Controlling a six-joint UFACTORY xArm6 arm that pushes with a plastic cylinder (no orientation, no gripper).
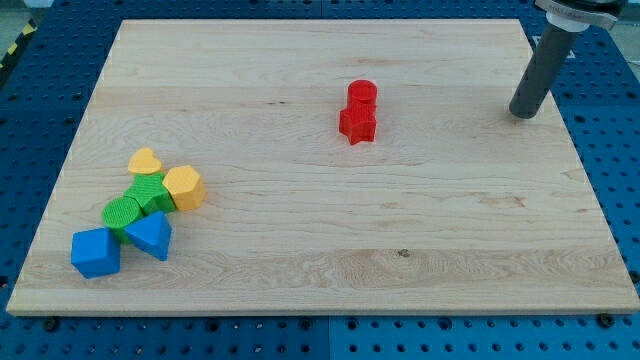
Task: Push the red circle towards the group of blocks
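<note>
my tip (522, 115) bare, holding nothing | rod upright | well right of red circle (362, 93)

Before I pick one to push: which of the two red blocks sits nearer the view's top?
The red circle; the red star touches it just below.

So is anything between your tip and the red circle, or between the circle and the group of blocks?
Nothing lies between my tip and the red circle; bare board separates them. The red star touches the circle's lower side, toward the view's bottom, partly on the line to the group by the yellow hexagon, so it would likely get pushed along.
</note>
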